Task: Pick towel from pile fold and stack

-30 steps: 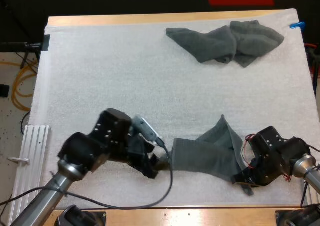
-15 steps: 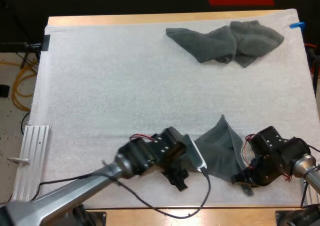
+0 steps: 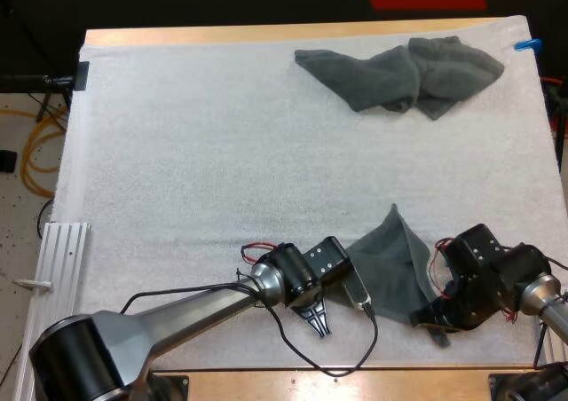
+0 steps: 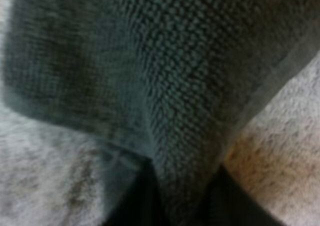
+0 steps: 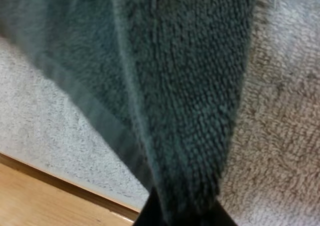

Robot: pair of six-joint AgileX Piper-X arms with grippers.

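A dark grey-green towel (image 3: 395, 263) lies bunched near the mat's front edge, one corner peaking toward the far side. My left gripper (image 3: 348, 275) is at its left edge. In the left wrist view the towel (image 4: 165, 61) runs down between the two black fingers (image 4: 131, 203), which press on it from both sides. My right gripper (image 3: 428, 317) is at the towel's front right corner, shut on it. There the cloth (image 5: 190, 76) narrows into the gripper (image 5: 182, 208). A crumpled pile of towels lies at the far right of the mat.
The white mat (image 3: 195, 153) covers the table. A ribbed metal rail (image 3: 53, 272) lies off the mat's left front. The wooden front edge (image 3: 399, 381) runs just below both grippers and shows close to the towel (image 5: 45, 196) in the right wrist view.
My left arm swung right along the front of the mat, and it now hides the towel's left part. The left fingers closed on the cloth. The right arm stayed still.
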